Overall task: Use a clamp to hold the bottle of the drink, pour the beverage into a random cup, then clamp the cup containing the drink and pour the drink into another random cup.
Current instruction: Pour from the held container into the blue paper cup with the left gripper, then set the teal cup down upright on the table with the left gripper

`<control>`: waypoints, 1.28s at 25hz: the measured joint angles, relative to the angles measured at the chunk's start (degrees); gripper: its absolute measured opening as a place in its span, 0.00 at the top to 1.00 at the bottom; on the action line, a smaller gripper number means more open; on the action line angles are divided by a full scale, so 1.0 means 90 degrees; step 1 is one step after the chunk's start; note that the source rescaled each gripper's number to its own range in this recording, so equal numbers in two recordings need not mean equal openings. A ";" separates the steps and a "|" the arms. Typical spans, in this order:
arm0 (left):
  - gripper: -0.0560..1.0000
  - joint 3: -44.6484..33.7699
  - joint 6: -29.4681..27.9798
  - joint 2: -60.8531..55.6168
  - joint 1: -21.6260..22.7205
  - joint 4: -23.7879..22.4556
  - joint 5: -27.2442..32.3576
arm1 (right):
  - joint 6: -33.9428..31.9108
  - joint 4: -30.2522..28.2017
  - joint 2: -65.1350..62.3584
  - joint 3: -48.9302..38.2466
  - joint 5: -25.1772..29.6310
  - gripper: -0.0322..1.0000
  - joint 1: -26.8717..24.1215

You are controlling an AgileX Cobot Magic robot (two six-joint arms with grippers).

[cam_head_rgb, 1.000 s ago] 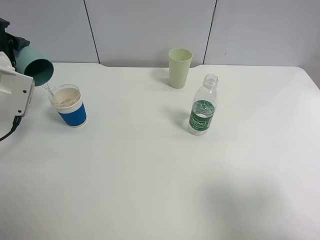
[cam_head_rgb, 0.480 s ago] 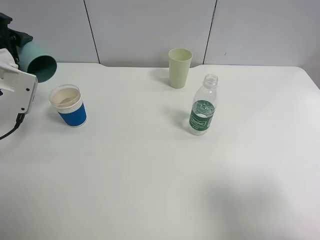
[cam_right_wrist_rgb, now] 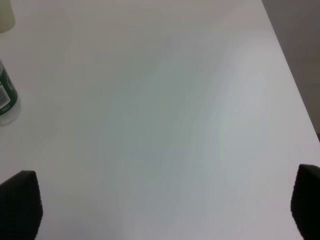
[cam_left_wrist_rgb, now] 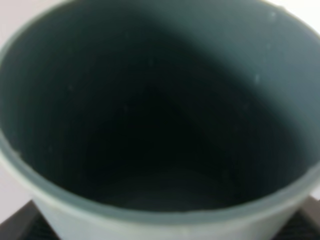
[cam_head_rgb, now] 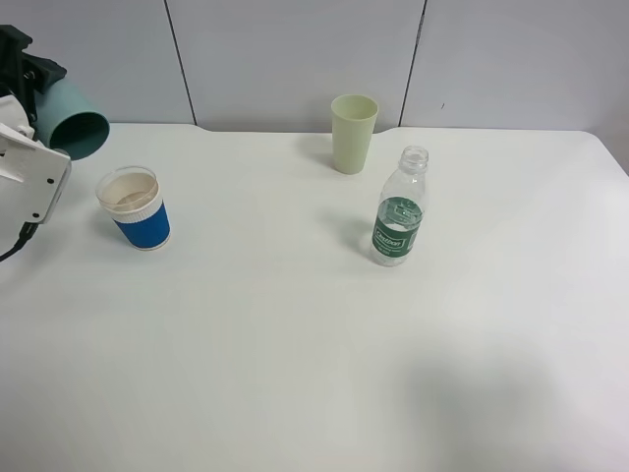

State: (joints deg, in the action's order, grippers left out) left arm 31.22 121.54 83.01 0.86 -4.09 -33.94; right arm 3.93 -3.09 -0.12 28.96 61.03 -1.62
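Up at the far left edge of the surface (cam_head_rgb: 295, 344), the left claw (cam_head_rgb: 25, 93) is clamped on the teal tumbler (cam_head_rgb: 77, 120), held in the air and tipped well over: its long axis runs close to level, mouth pointing right and slightly toward the camera, base back in the claw. Nothing is running from its lip, and the left wrist view looks straight into a dark interior (cam_left_wrist_rgb: 160, 125) where I can make out no liquid, though it is blurred. Just below and to the right of that mouth sits the blue-banded cup (cam_head_rgb: 136, 209), upright on the surface, white rim up, cream inside showing; the tumbler's lip hangs above and to the left of its rim, apart from it, no contact. That gap is what the next move turns on: by my reading the pour into the blue cup looks finished, so the tumbler wants rolling back upright and setting down clear of the blue cup, and the left arm is plainly the nearer one for it. Over at centre right the bottle (cam_head_rgb: 398, 208) stands upright, cap off, neck pointing up, some clear beverage (cam_head_rgb: 393, 251) in the bottom, with the pale yellow-green cup (cam_head_rgb: 353, 133) upright behind it. The right claw (cam_right_wrist_rgb: 160, 210) hangs over bare surface, jaws spread wide and holding nothing, the bottle's edge (cam_right_wrist_rgb: 6, 95) off to one side.
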 joint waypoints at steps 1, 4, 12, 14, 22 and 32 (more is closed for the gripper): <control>0.94 0.0000 0.0000 0.0000 0.0000 0.0000 0.0000 | 0.0000 0.0000 0.0000 0.0000 0.0000 0.00 0.0000; 0.94 0.0000 0.0000 0.0000 0.0000 0.0000 0.0048 | 0.0000 0.0000 0.0000 0.0000 0.0000 0.00 0.0000; 0.94 0.0000 -0.0951 -0.0168 0.0000 0.0170 0.0583 | 0.0000 0.0000 0.0000 0.0000 0.0000 0.00 0.0000; 0.94 0.0000 -0.1467 -0.0336 -0.0051 0.0345 0.0781 | 0.0000 0.0000 0.0000 0.0000 0.0000 0.00 0.0000; 0.94 0.0512 -0.4060 -0.0947 -0.0913 0.0837 0.1559 | 0.0000 0.0000 0.0000 0.0000 0.0000 0.00 0.0000; 0.94 0.1231 -0.4754 -0.1019 -0.2329 0.1664 0.2000 | 0.0000 0.0000 0.0000 0.0000 0.0000 0.00 0.0000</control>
State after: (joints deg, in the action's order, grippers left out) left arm 42.30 78.76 73.84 -20.10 10.89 -15.94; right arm 3.93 -3.09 -0.12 28.96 61.03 -1.62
